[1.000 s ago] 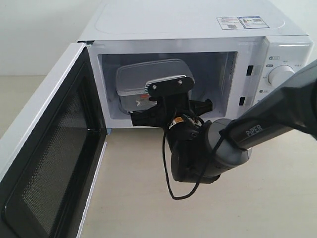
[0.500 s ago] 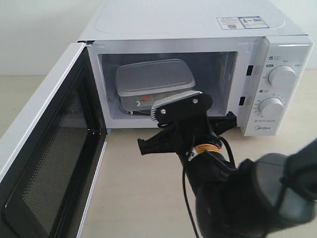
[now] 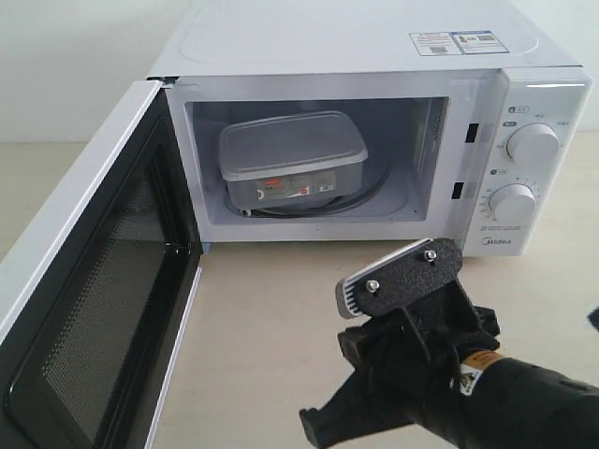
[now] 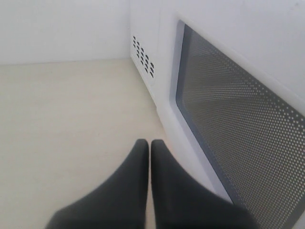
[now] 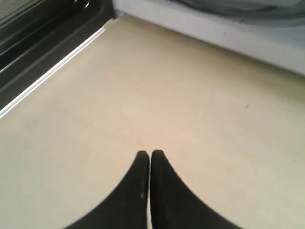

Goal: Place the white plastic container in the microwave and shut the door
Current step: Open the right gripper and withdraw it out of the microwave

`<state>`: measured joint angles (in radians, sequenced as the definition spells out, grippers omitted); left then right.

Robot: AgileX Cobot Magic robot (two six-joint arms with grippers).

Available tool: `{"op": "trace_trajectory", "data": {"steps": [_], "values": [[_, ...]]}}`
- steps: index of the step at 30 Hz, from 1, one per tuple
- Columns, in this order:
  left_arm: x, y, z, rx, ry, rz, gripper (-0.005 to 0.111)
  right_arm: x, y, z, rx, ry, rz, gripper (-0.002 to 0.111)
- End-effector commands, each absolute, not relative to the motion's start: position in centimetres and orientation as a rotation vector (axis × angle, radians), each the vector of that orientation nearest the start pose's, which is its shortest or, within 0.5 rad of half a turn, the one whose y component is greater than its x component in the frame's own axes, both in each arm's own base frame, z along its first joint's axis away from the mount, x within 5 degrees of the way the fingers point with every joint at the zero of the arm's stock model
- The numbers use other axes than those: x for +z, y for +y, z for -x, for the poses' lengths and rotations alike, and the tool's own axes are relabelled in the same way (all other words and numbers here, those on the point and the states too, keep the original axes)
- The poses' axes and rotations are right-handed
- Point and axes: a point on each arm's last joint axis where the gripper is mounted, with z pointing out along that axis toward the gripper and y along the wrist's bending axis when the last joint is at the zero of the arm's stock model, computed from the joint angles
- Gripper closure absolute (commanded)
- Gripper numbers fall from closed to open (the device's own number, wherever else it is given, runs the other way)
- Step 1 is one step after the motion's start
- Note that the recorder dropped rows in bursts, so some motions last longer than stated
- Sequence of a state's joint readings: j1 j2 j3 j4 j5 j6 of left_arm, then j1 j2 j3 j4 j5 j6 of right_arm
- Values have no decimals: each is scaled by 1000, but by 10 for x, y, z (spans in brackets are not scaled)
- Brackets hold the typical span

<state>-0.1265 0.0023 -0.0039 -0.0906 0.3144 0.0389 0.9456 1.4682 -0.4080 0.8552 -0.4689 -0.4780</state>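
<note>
Pulled back out of the microwave (image 3: 356, 47) since a second ago, the right gripper (image 5: 149, 153) now hangs over the worktop (image 3: 262, 318) in front of the oven, its fingers pressed together and holding nothing. The white plastic container (image 3: 292, 159) sits inside the microwave, toward the left of the cavity, lid on, red label facing out. The door (image 3: 84, 281) stands wide open on the left. The left gripper (image 4: 148, 142), fingers together too, is just beside the door's outer mesh window
</note>
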Motion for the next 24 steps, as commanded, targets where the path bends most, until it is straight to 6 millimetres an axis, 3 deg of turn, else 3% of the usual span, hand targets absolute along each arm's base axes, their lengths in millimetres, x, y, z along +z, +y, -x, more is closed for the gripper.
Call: {"op": "trace_trajectory", "data": {"steps": [1,5,16,24], "values": [[185,-9,-53,-152,1796,-81,103,170,172,-145,462,2231,591,108],[185,-9,-53,-152,1796,-81,103,174,171,-133,547,2293,653,108],[185,-9,-53,-152,1796,-81,103,164,172,-105,681,2529,851,108],[185,-9,-53,-152,1796,-81,103,164,172,-105,681,2532,856,108]]}}
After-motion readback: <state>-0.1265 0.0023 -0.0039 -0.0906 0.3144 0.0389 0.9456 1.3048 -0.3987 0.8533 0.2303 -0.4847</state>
